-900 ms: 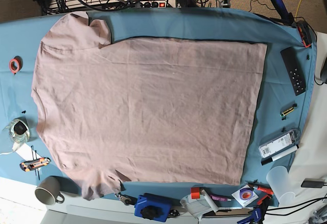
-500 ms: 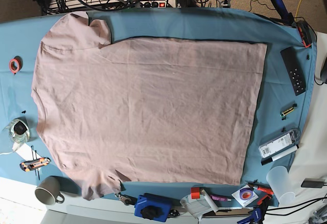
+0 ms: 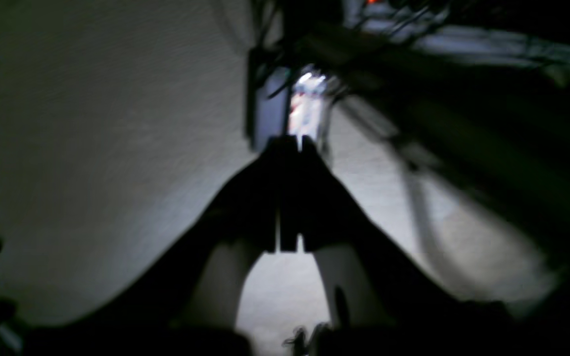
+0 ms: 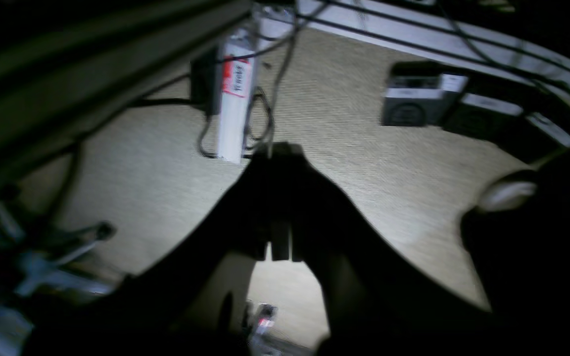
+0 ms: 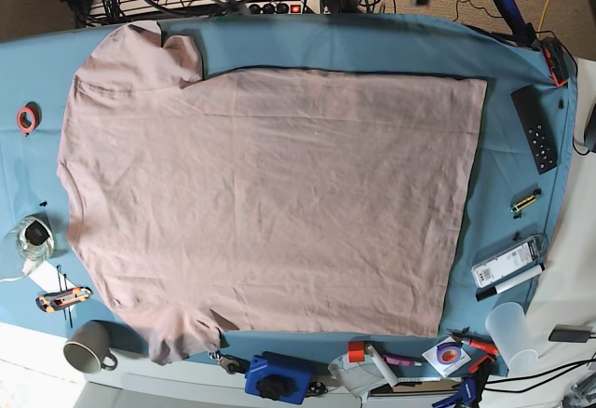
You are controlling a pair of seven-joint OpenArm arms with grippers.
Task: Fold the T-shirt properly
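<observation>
The T-shirt is a large dusty pink-brown shirt spread flat over the teal table cloth. Its collar side and both short sleeves are at the left and its hem is at the right. My left gripper is shut and empty in the left wrist view, held over pale carpet off the table. My right gripper is shut and empty too, over carpet with cables and a power strip. Neither wrist view shows the shirt. Both arms are beyond the table's far edge, almost out of the base view.
A red tape roll, a utility knife and a mug lie left of the shirt. A remote, a white box and a plastic cup are at the right. A blue box sits at the near edge.
The shirt has not moved. The arm parts at the top edge of the base view have shifted slightly.
</observation>
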